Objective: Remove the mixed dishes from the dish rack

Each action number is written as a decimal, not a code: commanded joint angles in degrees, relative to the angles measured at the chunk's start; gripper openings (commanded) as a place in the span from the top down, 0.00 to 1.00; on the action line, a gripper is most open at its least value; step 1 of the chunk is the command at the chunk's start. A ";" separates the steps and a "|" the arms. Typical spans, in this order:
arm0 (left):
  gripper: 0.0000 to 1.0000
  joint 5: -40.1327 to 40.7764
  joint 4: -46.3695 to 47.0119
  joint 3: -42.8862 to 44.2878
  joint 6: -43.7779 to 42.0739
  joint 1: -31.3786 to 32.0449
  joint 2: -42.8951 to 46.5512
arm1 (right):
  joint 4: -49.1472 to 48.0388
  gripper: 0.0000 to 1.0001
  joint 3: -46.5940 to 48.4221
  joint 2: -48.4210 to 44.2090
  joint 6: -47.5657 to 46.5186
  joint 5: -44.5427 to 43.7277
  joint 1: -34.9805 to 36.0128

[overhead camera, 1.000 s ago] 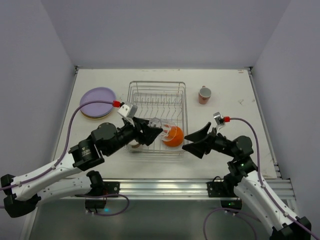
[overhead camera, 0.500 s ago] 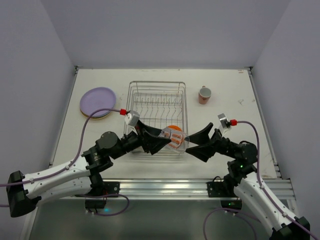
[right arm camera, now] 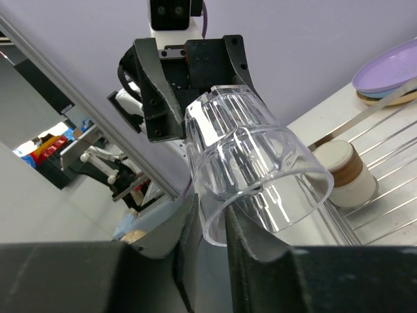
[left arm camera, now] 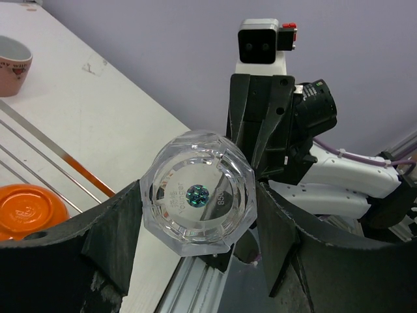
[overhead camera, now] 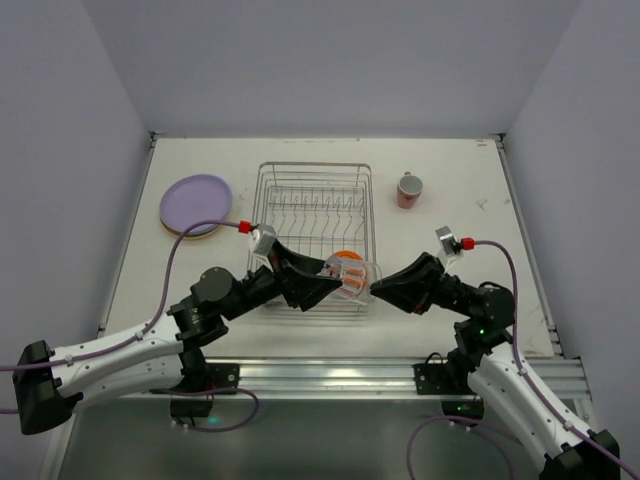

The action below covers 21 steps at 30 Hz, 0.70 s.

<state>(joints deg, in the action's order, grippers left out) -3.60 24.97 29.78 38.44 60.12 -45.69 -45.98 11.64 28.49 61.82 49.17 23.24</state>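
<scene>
While your left gripper (overhead camera: 336,283) is clamping the clear glass (overhead camera: 355,277) by its base, one finger pressing each side, your right gripper (overhead camera: 377,289) is pinching the open rim. Its jaws are squeezing together on the wall, one finger inside and one outside. You are holding the glass tipped on its side in the air between the two arms. It is hanging over the 5 o'clock corner of the dish rack (overhead camera: 315,166), its base pointing toward 9 o'clock and its mouth toward 3 o'clock.

The orange bowl (overhead camera: 343,259) is sitting bottom up inside the rack, just at 11 o'clock from the glass. The cream cup (right arm camera: 345,171) is standing on the rack's wires and is showing only in the right wrist view, beyond the glass. The pink mug (overhead camera: 409,189) is standing upright on the table (overhead camera: 450,160) at 2 o'clock from the rack, well apart from it. The stack of plates (overhead camera: 196,204) is lying on the table at 10 o'clock from the rack, with the lavender one on top and light-blue and tan edges peeking out beneath
</scene>
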 commanded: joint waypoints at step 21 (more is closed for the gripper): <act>0.00 0.17 4.48 -2.36 2.00 0.35 0.16 | -9.48 1.00 -1.09 2.62 3.74 1.02 0.13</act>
<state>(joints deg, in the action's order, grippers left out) -4.27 28.93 26.98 40.51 60.18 -46.48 -50.74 10.33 31.22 65.08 50.17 23.24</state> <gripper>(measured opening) 0.996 0.025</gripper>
